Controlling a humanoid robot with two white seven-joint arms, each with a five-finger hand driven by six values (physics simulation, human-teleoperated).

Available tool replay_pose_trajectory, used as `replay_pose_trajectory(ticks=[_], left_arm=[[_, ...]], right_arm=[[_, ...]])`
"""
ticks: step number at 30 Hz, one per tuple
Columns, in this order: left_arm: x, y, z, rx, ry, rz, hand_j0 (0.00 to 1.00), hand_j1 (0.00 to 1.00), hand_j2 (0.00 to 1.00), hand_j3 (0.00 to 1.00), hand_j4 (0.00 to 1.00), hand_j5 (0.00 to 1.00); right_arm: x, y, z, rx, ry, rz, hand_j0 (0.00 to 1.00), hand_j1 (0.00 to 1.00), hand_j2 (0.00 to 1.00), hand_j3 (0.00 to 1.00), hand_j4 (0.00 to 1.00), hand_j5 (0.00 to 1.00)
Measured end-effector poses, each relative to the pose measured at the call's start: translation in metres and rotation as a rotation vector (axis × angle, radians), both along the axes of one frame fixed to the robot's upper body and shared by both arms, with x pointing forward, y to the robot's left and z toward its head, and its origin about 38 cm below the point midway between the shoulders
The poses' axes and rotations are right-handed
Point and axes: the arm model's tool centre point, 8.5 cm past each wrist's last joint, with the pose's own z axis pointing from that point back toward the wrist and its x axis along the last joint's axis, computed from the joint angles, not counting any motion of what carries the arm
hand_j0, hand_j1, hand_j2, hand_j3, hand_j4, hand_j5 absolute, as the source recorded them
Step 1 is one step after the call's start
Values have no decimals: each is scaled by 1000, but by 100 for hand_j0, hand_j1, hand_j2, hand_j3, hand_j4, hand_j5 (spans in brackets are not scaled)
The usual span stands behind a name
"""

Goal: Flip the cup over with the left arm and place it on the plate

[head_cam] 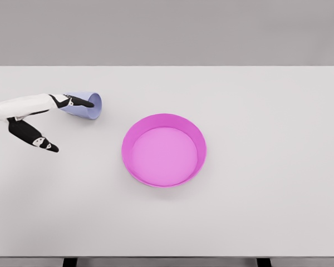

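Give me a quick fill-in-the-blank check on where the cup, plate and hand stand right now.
1. The lavender cup is lying on its ____ on the white table.
2. The plate is ____ in colour and has nothing in it.
3. The left hand is at the cup, to the ____ of the plate in the head view.
4. The ____ arm does not show in the picture.

Missing words: side; pink; left; right

Cup (88, 105): pale lavender-blue, plain. Plate (163, 121): vivid magenta rim, lighter pink floor (at the cup's 4 o'clock). Left hand (39, 119): white shell, black fingers (36, 139) with small white marks. Table (256, 100): flat off-white. Backdrop at 12 o'clock: plain grey.
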Motion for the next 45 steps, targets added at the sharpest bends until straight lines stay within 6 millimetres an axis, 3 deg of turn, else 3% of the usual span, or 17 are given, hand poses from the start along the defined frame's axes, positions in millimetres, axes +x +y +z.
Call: replay_pose_trajectory(ticks=[3,10,15,19,22,26,31,38,39,41,42,45], left_arm=[[23,3,26,-16,-69,33,100,100,100,100,100,100],[56,-6,-16,-19,-23,92,100,100,100,100,100,100],[74,-6,-13,2,-48,125,100,100,100,100,100,100],[89,2,-38,68,-18,184,100,100,100,100,100,100],[98,-10,-56,97,0,185,100,100,100,100,100,100],[111,-13,-54,111,-7,206,100,100,100,100,100,100],[118,-9,-70,177,51,267,100,100,100,100,100,100],[124,-19,-81,209,86,277,100,100,100,100,100,100],[124,-20,-84,213,93,279,99,99,99,99,99,99],[124,-22,-86,216,104,284,68,68,68,68,68,68],[125,-22,-87,217,108,288,59,59,59,59,59,59],[125,-23,-88,213,117,297,55,55,55,55,55,55]], right_arm=[[-10,0,0,2,17,-1,100,100,100,100,100,100],[-9,0,0,3,16,-2,100,100,100,100,100,100],[-10,0,0,3,16,-2,100,100,100,100,100,100],[-10,0,0,3,16,-2,100,100,100,100,100,100],[-10,0,0,3,16,-2,100,100,100,100,100,100],[-10,0,0,3,16,-2,100,100,100,100,100,100],[-10,0,0,3,16,-2,100,100,100,100,100,100],[-10,0,0,4,16,-2,100,100,100,100,100,100],[-10,0,0,4,16,-2,100,100,100,100,100,100],[-10,0,0,4,16,-2,100,100,100,100,100,100],[-10,0,0,4,16,-2,100,100,100,100,100,100],[-10,0,0,3,16,-2,100,100,100,100,100,100]])
